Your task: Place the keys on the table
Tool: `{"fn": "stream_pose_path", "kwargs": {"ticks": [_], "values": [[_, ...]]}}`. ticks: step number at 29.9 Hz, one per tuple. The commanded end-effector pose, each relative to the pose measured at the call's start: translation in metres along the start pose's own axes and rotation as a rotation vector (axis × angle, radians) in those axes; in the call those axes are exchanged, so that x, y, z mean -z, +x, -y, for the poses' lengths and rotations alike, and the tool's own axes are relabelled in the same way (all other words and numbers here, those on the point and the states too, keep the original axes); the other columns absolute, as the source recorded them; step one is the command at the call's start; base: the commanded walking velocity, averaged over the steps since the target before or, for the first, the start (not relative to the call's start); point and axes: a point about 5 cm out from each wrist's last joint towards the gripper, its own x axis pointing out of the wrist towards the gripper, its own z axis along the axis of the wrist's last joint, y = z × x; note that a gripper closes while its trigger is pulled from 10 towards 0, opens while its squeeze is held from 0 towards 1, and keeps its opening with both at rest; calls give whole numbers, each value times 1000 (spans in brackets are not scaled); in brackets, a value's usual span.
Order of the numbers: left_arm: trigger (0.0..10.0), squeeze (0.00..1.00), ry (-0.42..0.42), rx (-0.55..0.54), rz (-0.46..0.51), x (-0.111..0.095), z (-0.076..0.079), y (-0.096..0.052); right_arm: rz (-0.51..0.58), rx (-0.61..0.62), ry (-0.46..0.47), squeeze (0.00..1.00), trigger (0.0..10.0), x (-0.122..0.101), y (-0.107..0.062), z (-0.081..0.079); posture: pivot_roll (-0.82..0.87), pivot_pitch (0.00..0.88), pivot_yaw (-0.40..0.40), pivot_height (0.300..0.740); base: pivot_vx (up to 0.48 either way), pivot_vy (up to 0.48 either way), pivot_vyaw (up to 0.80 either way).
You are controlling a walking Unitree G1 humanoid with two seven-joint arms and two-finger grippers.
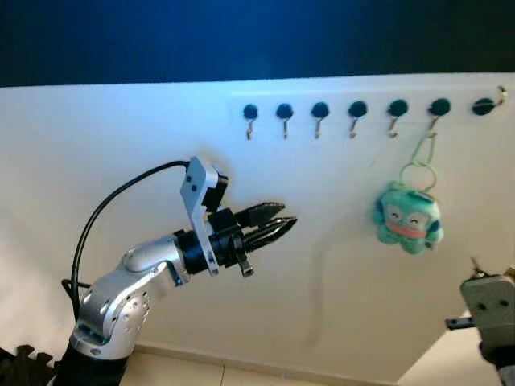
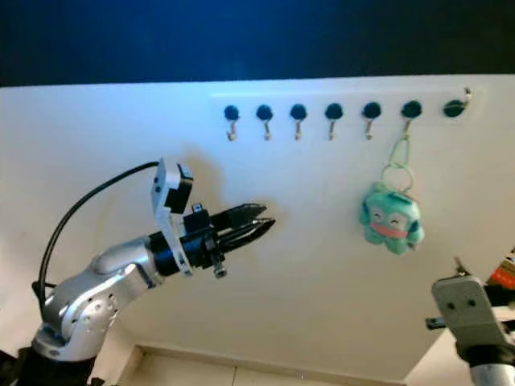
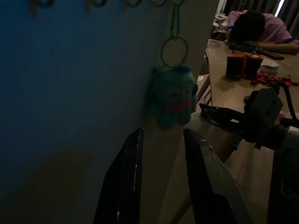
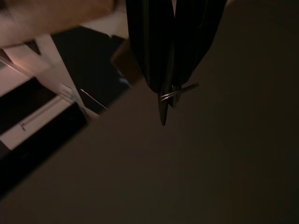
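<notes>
While the left gripper point(image 1: 278, 225) is raised before the white wall point(image 1: 121, 137), its two black fingers point(image 3: 126, 186) stand a little apart with nothing between them, pointing toward a teal plush charm. The charm point(image 1: 407, 215) hangs on a green ring point(image 1: 418, 170) from the sixth hook point(image 1: 434, 121) in a row of seven dark-headed hooks along the top of the wall. Charm and gripper are well apart, the charm to the gripper's right and at about the same height. A black cable point(image 1: 105, 217) loops from the silver left arm point(image 1: 129, 289) up to the wrist camera mount point(image 1: 201, 189).

From the left wrist view the charm point(image 3: 174, 95) hangs against the wall beyond the fingertips, and a wooden table point(image 3: 224, 74) stands past it to the right. On the table sit two dark cans point(image 3: 243, 64) and some red scraps point(image 3: 268, 79); a person in a pink top point(image 3: 259, 28) leans over its far end.

Low at the right, the right arm's grey wrist point(image 1: 489, 301) shows near the table's corner. Seen in the dark right wrist view, the right gripper point(image 4: 168, 93) has its fingers pressed together on the keys' metal ring, over a dim floor.
</notes>
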Motion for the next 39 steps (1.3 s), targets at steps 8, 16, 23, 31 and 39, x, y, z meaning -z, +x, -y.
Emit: {"fn": "stream_pose_path", "kwargs": {"ticks": [8,16,23,31,39], "values": [[10000,0,6,-27,-20,5,-5,0,-141,234,-258,0,10000,33,-10,58,-164,127,116,740,0,0,0],[10000,0,18,-57,-40,9,-9,-2,-263,355,-379,0,10000,63,-15,107,-154,128,111,740,0,0,0],[10000,0,22,-74,-56,12,-12,-3,-330,399,-392,0,10000,86,-8,133,-151,128,127,740,0,0,0],[10000,0,26,-89,-77,13,-16,-5,-280,369,-312,0,10000,89,29,121,-122,137,159,740,0,0,0],[10000,0,35,-106,-96,13,-17,-9,-190,262,-278,0,10000,77,58,91,-89,141,148,740,0,0,0]]}}
